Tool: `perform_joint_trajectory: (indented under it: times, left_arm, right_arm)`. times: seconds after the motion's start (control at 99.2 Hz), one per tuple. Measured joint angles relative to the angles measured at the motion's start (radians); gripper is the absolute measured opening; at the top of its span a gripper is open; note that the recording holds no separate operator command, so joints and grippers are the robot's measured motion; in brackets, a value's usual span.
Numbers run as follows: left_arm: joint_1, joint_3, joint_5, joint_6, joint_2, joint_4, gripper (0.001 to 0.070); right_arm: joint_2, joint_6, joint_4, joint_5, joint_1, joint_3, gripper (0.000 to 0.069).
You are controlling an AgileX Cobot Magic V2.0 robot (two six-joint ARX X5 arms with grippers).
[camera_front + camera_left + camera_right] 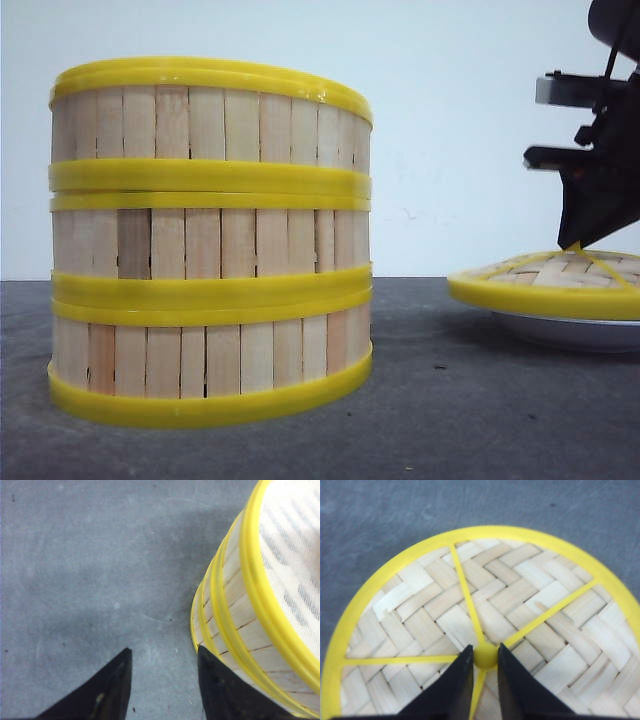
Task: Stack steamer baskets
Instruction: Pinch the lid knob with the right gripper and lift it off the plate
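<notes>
Three steamer baskets stand stacked at the left: top, middle, bottom. The same stack shows in the left wrist view with white mesh inside the top one. My left gripper is open over bare table, one finger right beside the stack's wall; it holds nothing and is out of the front view. My right gripper is shut on the yellow knob of the woven lid. In the front view that gripper comes down onto the lid.
The lid lies over a white plate at the right edge of the dark grey table. A pale wall stands behind. A strip of table separates the stack from the plate.
</notes>
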Motion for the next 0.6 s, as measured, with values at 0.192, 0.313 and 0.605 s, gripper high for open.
perform_joint_trajectory:
  times: [0.192, 0.313, 0.605]
  left_arm:
    - [0.0, 0.0, -0.008, 0.0, 0.0, 0.02, 0.0238]
    - [0.0, 0.0, -0.044, 0.0, 0.0, 0.042, 0.0238]
    - [0.017, 0.0, -0.106, 0.0, 0.0, 0.056, 0.0238]
  right_arm:
    - [-0.08, 0.0, -0.114, -0.045, 0.006, 0.14, 0.0052]
    - [-0.093, 0.0, -0.212, -0.091, 0.012, 0.26, 0.0052]
    - [-0.087, 0.0, -0.356, -0.153, 0.148, 0.491, 0.0052]
